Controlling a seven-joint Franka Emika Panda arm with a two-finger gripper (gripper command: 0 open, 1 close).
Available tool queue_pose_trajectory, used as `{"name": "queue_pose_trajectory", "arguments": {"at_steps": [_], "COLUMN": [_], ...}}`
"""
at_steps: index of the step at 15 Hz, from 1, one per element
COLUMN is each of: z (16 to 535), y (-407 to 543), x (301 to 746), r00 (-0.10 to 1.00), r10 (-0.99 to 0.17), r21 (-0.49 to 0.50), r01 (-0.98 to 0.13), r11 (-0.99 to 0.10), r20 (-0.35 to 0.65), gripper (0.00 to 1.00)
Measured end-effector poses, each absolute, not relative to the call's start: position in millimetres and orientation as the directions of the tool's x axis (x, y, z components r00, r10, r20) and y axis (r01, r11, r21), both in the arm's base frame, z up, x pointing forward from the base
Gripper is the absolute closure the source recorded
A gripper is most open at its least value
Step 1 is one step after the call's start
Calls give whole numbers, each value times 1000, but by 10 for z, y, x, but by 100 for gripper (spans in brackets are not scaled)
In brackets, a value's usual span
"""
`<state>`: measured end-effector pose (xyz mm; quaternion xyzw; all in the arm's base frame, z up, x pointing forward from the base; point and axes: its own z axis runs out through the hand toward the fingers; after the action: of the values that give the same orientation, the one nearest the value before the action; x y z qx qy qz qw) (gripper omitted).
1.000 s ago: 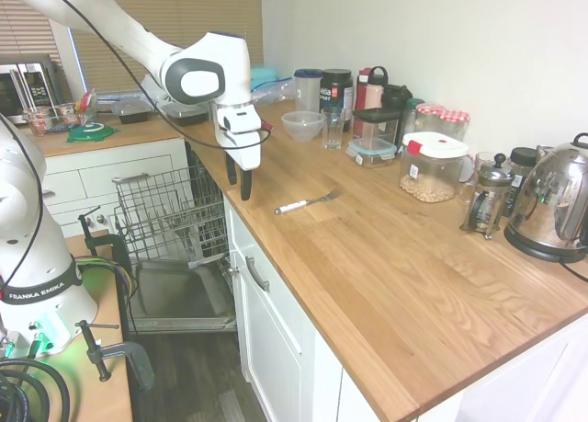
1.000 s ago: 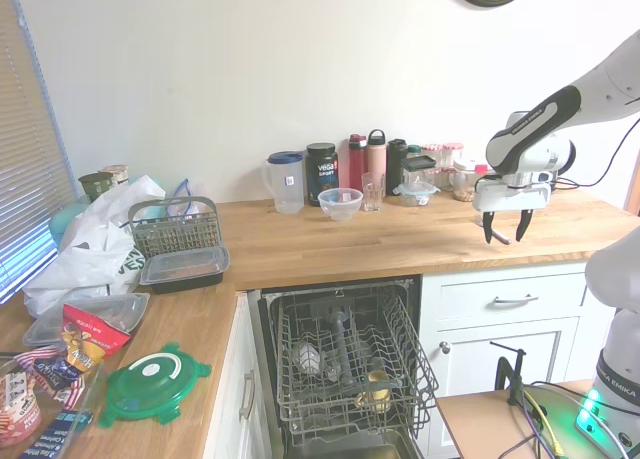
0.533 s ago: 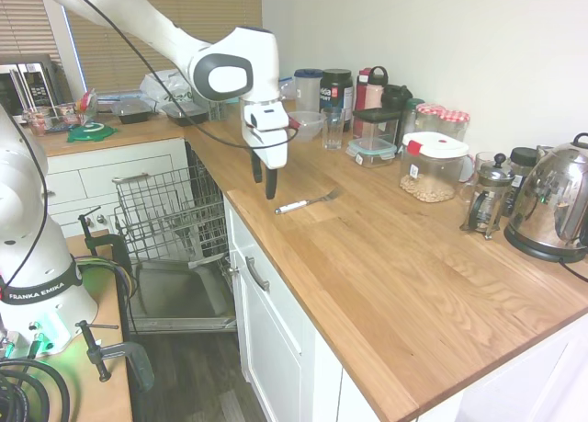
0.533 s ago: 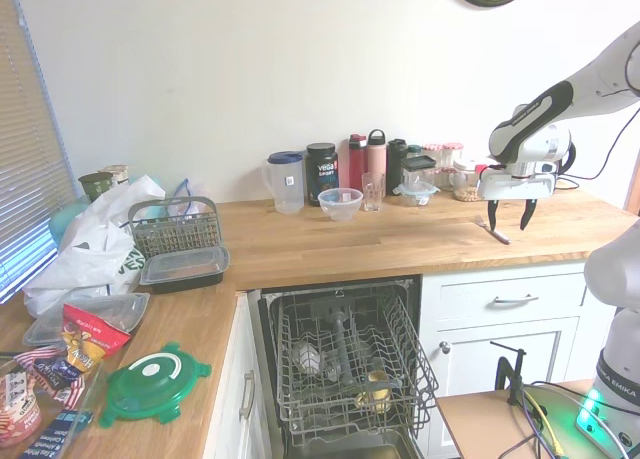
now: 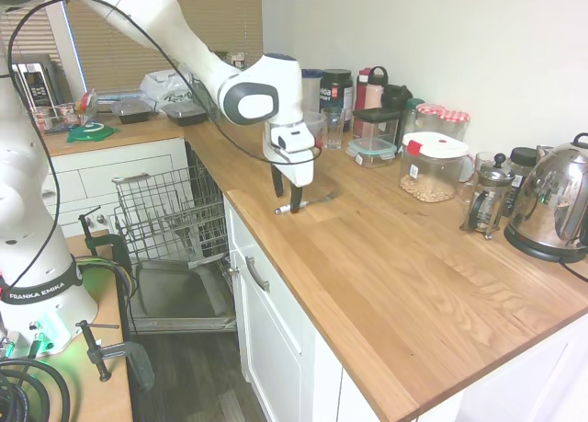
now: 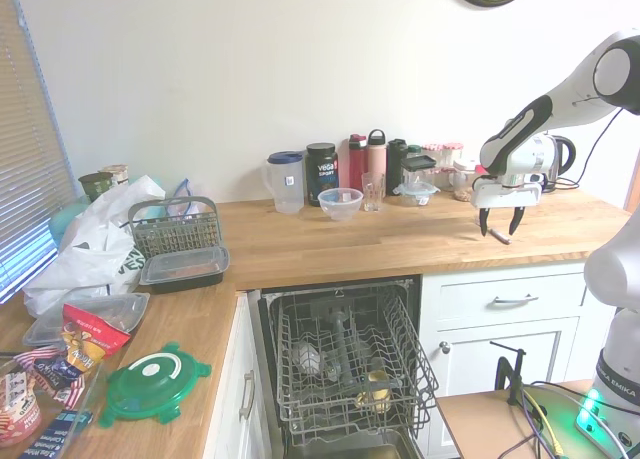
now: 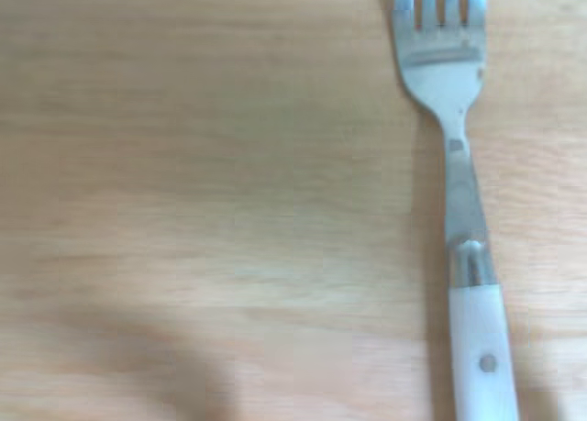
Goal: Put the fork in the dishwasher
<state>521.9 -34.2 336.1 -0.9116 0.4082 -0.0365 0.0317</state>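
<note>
**Tool poised over the fork on the worktop**

The fork [image 5: 307, 201] lies flat on the wooden worktop [image 5: 386, 275], not far from its front edge, white handle toward the dishwasher side and silver tines pointing toward the row of containers at the wall. The tool [image 5: 287, 201] hangs right over the handle end, its two dark fingers [image 5: 296, 199] pointing straight down and standing apart, one on either side of the handle. From where I stand I cannot tell whether the tips touch the wood or the fork; nothing is clamped between them.

From the other side of the room the tool [image 6: 499, 226] shows the same way, fingers spread over the worktop, with a pale sliver of the fork [image 6: 498, 238] below them. The close view from the wrist shows the fork [image 7: 463, 219] lying on bare wood grain, metal neck running into the white handle, which has a small rivet in it.

The dishwasher [image 6: 350, 364] stands open under the worktop, well apart from the fork, with its grey wire rack [image 5: 170, 211] pulled out over the dropped door. A few items sit in the rack, too small to name. Along the wall stand a clear bowl [image 6: 340, 202], bottles, jars and a kettle [image 5: 554, 206].
</note>
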Motion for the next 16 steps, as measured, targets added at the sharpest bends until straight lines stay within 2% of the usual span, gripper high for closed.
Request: {"name": "queue_pose_trajectory", "arguments": {"at_steps": [16], "z": [3321], "y": [-353], "x": [5230], "r00": [669], "r10": [-742], "r21": [-96], "r01": [-737], "r11": [-669], "r20": [35], "gripper": [100]}}
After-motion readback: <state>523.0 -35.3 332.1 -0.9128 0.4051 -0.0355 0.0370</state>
